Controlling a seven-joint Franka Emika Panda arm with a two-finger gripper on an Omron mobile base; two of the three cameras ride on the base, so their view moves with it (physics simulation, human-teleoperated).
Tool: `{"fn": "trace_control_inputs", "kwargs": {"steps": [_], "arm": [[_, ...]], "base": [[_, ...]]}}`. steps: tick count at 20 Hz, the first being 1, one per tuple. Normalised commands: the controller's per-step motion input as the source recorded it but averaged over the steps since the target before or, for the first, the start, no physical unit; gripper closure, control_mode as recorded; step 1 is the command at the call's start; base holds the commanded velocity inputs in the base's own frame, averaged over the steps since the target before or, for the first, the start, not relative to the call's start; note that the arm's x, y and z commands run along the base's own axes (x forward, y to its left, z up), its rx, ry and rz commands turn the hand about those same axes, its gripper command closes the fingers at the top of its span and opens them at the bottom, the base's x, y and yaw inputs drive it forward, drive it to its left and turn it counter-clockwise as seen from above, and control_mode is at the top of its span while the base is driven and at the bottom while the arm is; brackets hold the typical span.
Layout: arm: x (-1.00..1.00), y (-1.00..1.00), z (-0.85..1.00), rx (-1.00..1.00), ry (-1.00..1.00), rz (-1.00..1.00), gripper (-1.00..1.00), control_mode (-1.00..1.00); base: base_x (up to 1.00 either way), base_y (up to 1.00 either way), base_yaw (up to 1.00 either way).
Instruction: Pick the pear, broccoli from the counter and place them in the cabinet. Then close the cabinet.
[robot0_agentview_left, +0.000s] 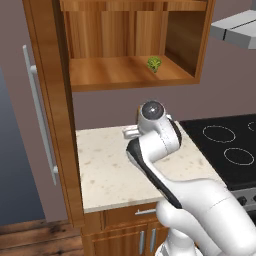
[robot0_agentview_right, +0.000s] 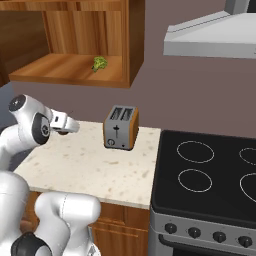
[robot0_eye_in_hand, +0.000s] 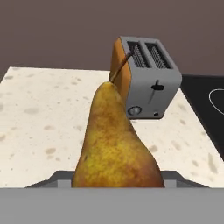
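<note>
The pear (robot0_eye_in_hand: 117, 144) fills the hand view, stem up, its base sitting between the jaws, which are clamped on it above the counter (robot0_agentview_left: 110, 175). In the right base view the gripper (robot0_agentview_right: 64, 125) hangs over the counter's left part, well left of the toaster (robot0_agentview_right: 121, 127). The broccoli (robot0_agentview_left: 154, 63) lies on the cabinet (robot0_agentview_left: 125, 75) shelf, toward its right side. The cabinet door (robot0_agentview_left: 47, 115) stands open, its silver handle (robot0_agentview_left: 40, 115) facing left. The stovetop (robot0_agentview_right: 210, 175) adjoins the counter on the right.
</note>
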Motion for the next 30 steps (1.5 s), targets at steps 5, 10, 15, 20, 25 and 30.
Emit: {"fn": "trace_control_inputs", "kwargs": {"steps": [5, 10, 15, 20, 25, 30], "arm": [[0.0, -0.01, 1.0, 0.0, -0.1, 0.0, 1.0, -1.0], [0.0, 0.0, 1.0, 0.0, -0.15, 0.0, 1.0, -1.0], [0.25, 0.0, 0.95, 0.0, -0.07, 0.01, 1.0, -1.0], [0.8, 0.0, 0.31, 0.04, 0.0, 0.09, 1.0, -1.0], [1.0, 0.03, 0.04, 0.04, 0.0, 0.08, 1.0, -1.0], [1.0, 0.21, 0.0, 0.0, 0.0, 0.04, 1.0, -1.0]], "base": [[0.0, 0.0, 0.0], [0.0, 0.0, 0.0], [0.0, 0.0, 0.0], [0.0, 0.0, 0.0], [0.0, 0.0, 0.0], [0.0, 0.0, 0.0]]}}
